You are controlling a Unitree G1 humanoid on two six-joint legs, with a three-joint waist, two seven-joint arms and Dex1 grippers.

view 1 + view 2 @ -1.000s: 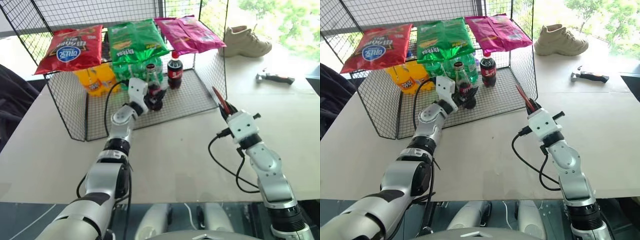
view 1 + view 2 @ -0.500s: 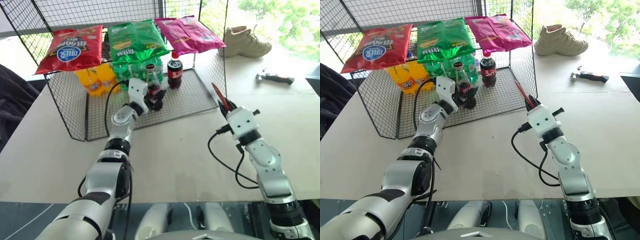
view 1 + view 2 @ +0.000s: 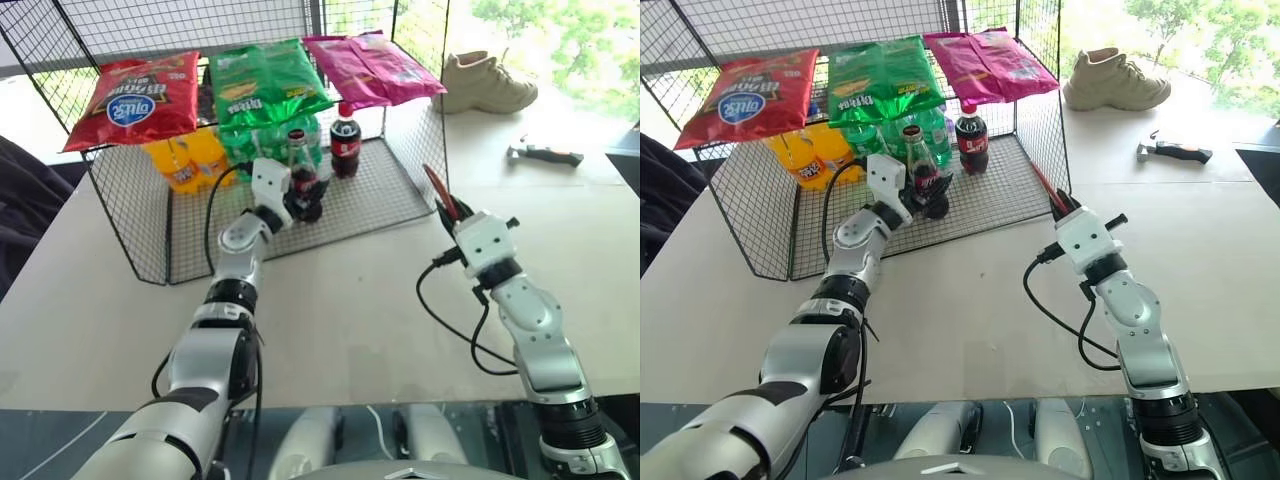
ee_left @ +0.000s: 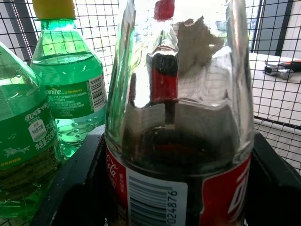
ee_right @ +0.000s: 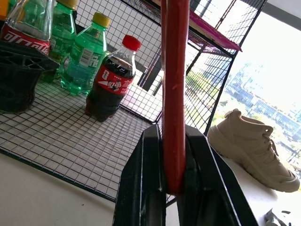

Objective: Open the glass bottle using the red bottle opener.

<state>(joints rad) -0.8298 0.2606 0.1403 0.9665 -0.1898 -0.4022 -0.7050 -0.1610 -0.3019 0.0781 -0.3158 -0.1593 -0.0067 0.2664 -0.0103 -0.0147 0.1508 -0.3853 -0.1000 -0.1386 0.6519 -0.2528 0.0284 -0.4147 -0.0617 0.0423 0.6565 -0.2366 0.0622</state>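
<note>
glass bottle (image 3: 303, 172), slim, clear, dark cola inside, is stood on the wire rack floor (image 3: 380, 195) beside green plastic bottles (image 4: 61, 89), clasped low by left jaws. smooth, breakable glass is judged slippery; flat red bottle opener (image 5: 174, 94) is pinched in right jaws.

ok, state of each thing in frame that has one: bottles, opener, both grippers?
glass bottle: upright in the wire rack, cap on
left gripper: fingers around the glass bottle
red bottle opener: off the table, clamped
right gripper: shut on the red bottle opener
plastic cola bottle: upright, red cap on
</note>
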